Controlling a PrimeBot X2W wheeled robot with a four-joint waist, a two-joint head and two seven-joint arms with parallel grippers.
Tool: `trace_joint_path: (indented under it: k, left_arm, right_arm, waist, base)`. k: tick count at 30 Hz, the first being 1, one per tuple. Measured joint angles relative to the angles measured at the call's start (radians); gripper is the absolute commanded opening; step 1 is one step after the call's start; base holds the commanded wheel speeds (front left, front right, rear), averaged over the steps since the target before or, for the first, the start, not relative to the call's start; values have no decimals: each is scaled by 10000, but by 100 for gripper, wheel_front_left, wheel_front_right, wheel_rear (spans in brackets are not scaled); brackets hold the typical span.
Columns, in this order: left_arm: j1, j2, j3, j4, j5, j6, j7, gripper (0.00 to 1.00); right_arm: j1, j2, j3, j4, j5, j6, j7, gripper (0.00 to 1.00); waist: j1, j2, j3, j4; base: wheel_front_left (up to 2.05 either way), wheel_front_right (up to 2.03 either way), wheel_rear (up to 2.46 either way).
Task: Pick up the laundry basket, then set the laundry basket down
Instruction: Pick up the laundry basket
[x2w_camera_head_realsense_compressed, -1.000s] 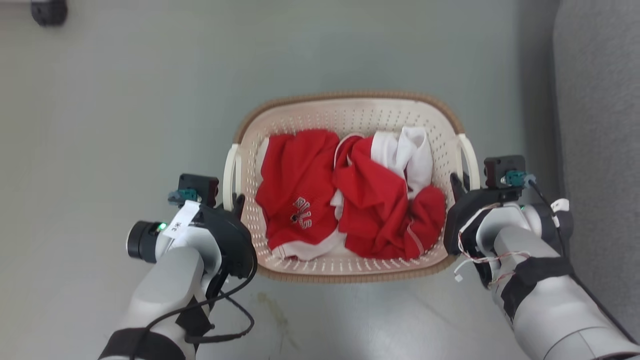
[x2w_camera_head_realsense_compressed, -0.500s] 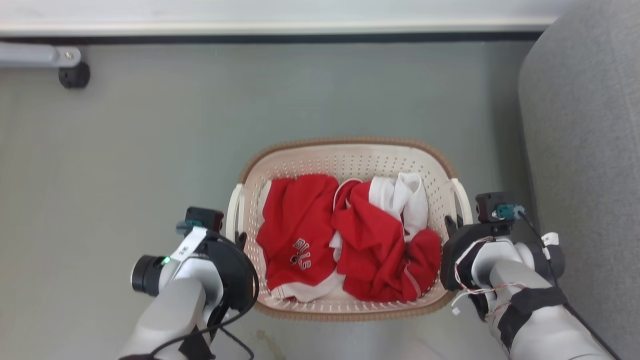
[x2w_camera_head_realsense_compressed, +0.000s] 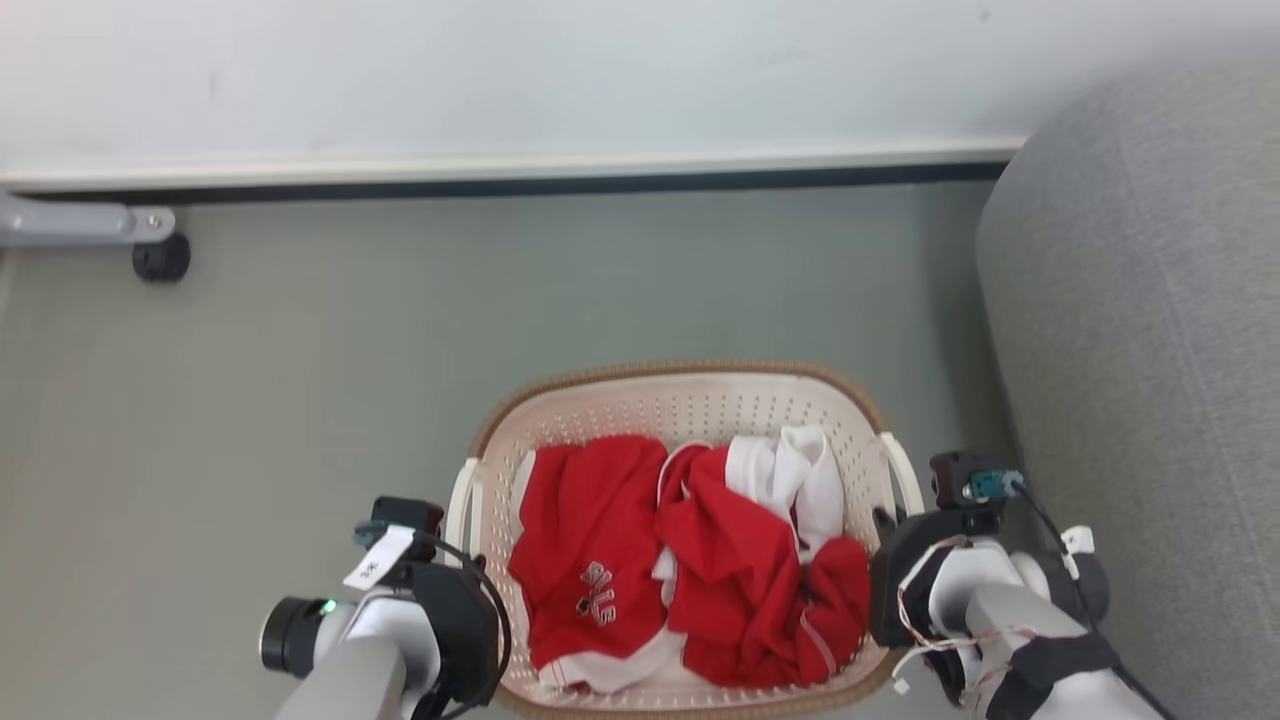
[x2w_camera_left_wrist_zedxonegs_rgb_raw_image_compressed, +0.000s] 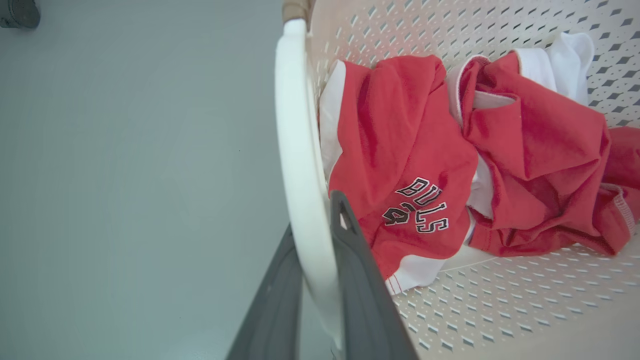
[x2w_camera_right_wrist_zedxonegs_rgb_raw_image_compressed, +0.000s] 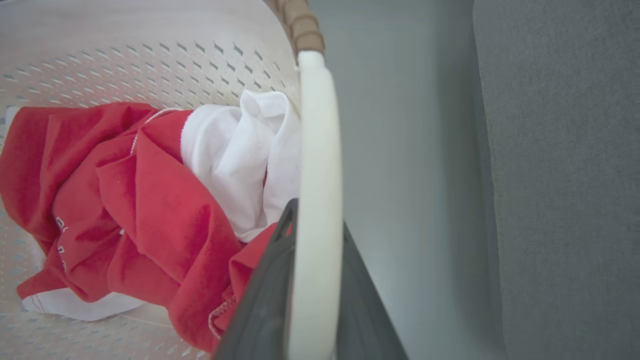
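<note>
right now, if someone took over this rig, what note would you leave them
Left claw: shut on the laundry basket, at its left handle.
Right claw: shut on the right handle.
Basket holds red and white clothes; grey couch at its right.
Done: both handles gripped; whether it is off the floor is unclear.
Left: set it down, release.

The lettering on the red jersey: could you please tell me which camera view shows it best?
The left wrist view: the lettering is close, large and readable as BULLS. The head view shows it small and blurred; the right wrist view catches a few marks on a fold.
</note>
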Motion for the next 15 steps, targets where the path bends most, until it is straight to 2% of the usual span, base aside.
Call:
trace_joint_path:
  k: [15]
  left_arm:
    - [908, 12, -50, 15, -71, -2, 196, 0]
  right_arm:
    - [826, 15, 688, -109, 679, -157, 500, 0]
  waist:
    - [0, 0, -1167, -300]
  base:
    - [0, 0, 0]
